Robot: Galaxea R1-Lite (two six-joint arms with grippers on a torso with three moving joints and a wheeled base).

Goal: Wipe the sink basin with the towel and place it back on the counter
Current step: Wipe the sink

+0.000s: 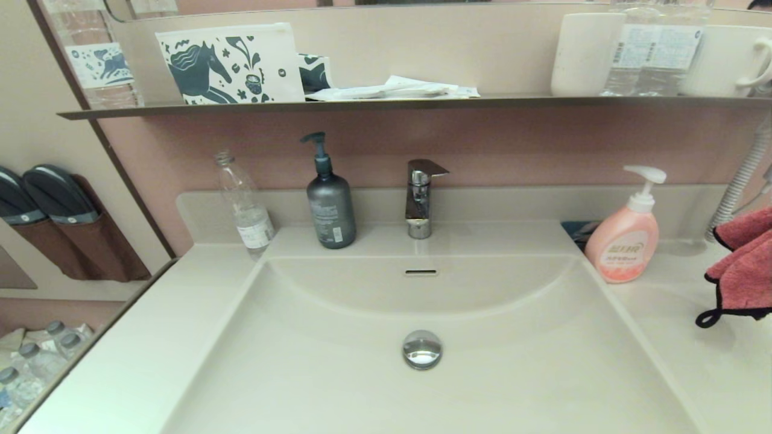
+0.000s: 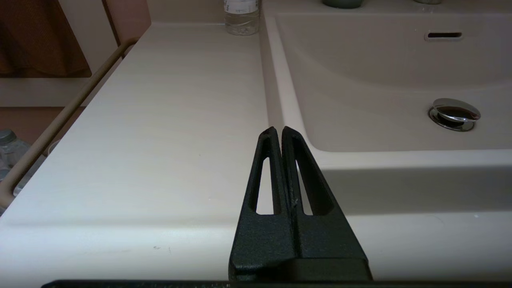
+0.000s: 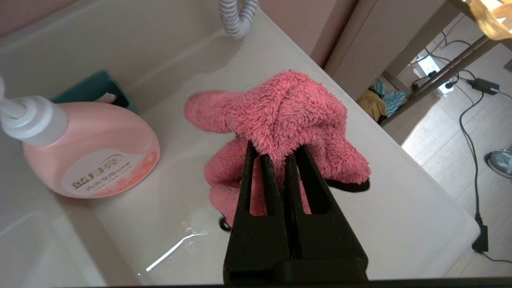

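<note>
The right pincer (image 3: pixel 286 154) is clamped on a bunched fold of the towel (image 3: pixel 280 116), which hangs clear of the tabletop (image 3: pixel 400 200) at the far right edge of the head frame, right of the pink soap bottle (image 1: pixel 624 244). The sink basin (image 1: pixel 338 374) fills the lower centre of that frame. The step in hand appears to be carrying the towel; whether wiping is done cannot be told. To do it well, the towel should pass clear of the soap bottle and the grip should stay firm, since only a small pinch is held. The left pincer (image 2: pixel 279 132), tips together on nothing, is parked low over the tabletop beside the basin's near-left corner.
</note>
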